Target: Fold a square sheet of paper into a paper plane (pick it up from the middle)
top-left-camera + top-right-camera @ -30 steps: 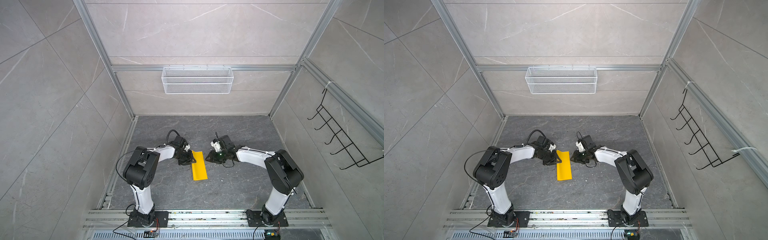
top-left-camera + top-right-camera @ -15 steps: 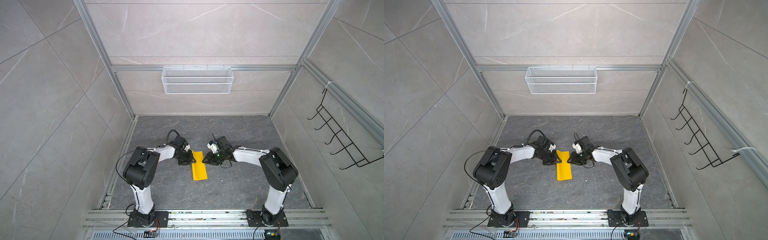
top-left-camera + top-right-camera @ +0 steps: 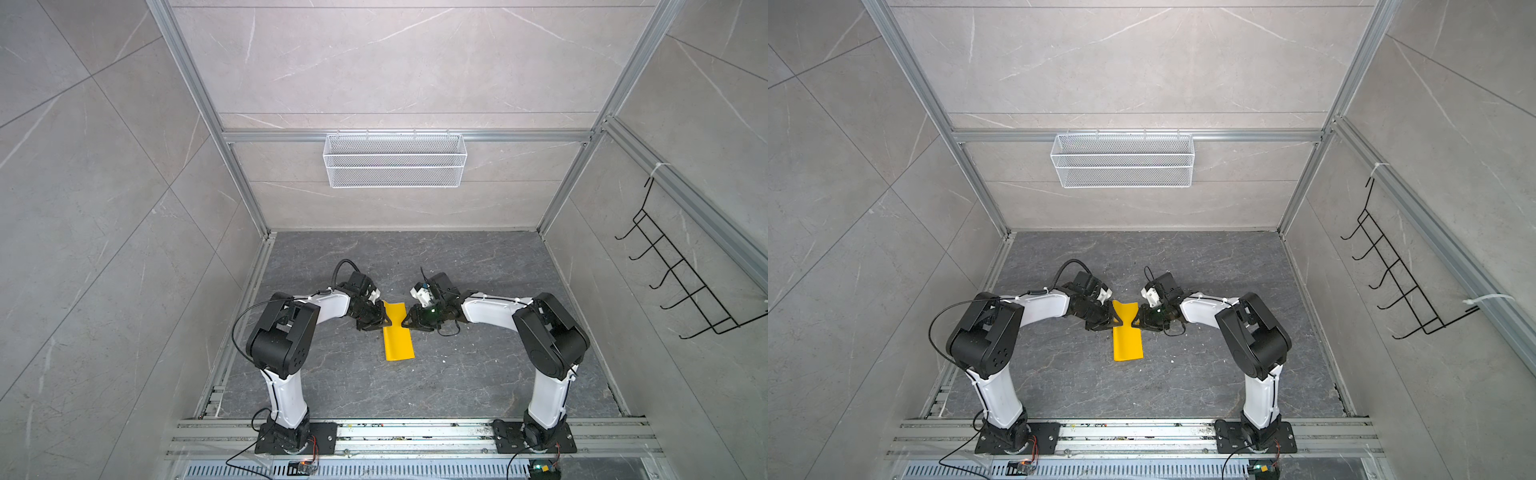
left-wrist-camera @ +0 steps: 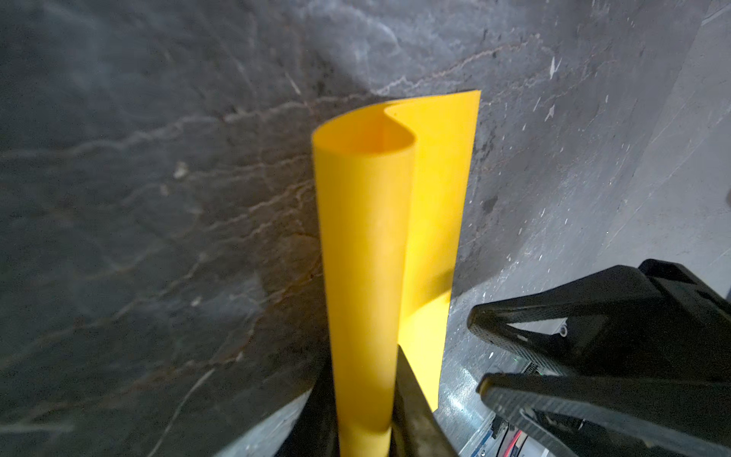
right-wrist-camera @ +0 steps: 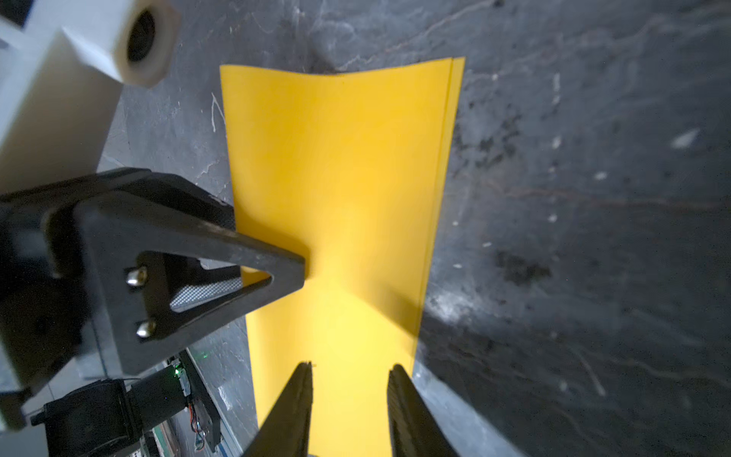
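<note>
Left wrist view: a yellow sheet of paper point(image 4: 368, 245) lies on a dark grey table point(image 4: 158, 198), doubled over into a soft, uncreased loop. The left gripper point(image 4: 362, 362) is clenched around that loop. The right gripper point(image 4: 474, 352) sits just over the sheet's opposite edge with its fingers parted; whether they touch the paper is hard to tell. Risks: the loop could spring open if the grip loosens, the layered edges could slide out of line, or an uneven press could set a crooked crease.
</note>
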Controlling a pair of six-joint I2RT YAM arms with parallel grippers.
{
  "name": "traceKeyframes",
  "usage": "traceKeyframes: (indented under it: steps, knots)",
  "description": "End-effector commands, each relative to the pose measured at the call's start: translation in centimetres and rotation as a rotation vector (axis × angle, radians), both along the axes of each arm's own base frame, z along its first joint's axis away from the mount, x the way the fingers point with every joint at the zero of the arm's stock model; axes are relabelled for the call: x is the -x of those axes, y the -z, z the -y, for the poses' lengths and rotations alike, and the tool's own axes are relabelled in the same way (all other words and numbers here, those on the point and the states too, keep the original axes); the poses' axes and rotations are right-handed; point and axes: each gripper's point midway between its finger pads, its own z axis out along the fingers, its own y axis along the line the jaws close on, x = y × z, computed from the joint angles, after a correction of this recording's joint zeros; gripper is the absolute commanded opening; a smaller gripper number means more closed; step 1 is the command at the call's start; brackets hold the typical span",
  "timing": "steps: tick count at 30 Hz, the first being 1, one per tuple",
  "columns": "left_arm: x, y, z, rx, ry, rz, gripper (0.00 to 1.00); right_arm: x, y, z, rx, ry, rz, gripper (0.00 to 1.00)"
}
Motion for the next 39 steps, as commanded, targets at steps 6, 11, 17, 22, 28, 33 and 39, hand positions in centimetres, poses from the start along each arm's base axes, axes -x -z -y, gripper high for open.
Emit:
traceKeyframes:
  steps: [6,11,17,22,28,33,39]
  knots:
    - [1.0,2.3,-1.3,-0.081,0.022,-0.052,0.23,-2.7,-2.1,3.2,-0.002,0.178,0.075,0.36]
    - [0.9,2.2,-1.2,-0.081,0.025,-0.047,0.24,-2.4,-1.8,2.4,-0.031,0.141,0.049,0.36]
    - [1.0,2.5,-1.3,-0.089,0.041,-0.054,0.26,-2.2,-1.7,1.8,-0.041,0.113,0.039,0.36]
    - [1.4,2.8,-1.5,-0.100,0.064,-0.065,0.26,-1.8,-1.5,1.0,-0.043,0.079,0.026,0.36]
    - [1.8,3.2,-1.6,-0.107,0.091,-0.069,0.27,-1.6,-1.0,0.4,-0.031,0.055,0.009,0.36]
    - [2.0,3.5,-1.7,-0.112,0.106,-0.075,0.25,-1.2,-0.6,-0.2,-0.023,0.025,-0.004,0.36]
    - [2.0,3.7,-1.9,-0.123,0.108,-0.077,0.25,-0.8,-0.2,-0.8,-0.027,0.004,-0.021,0.36]
